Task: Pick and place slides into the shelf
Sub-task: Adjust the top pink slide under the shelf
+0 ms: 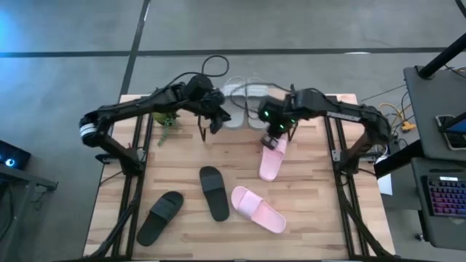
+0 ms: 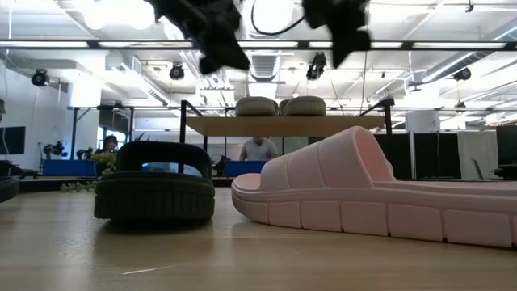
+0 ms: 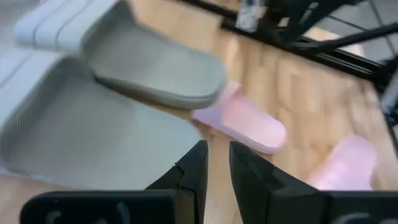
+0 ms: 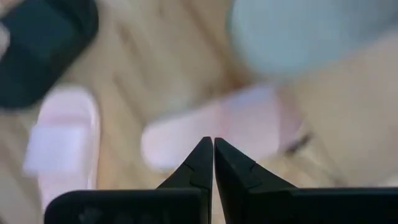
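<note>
2 grey slides seen resting side by side on shelf at table's far edge. 1 pink slide laid just near of shelf on the right, partly under right gripper; second pink slide placed nearer, right of centre. 2 black slides left on near half of table. Right gripper held above pink slide, jaws shut, nothing gripped. Left gripper poised at shelf's left end, jaws narrowly parted, empty.
</note>
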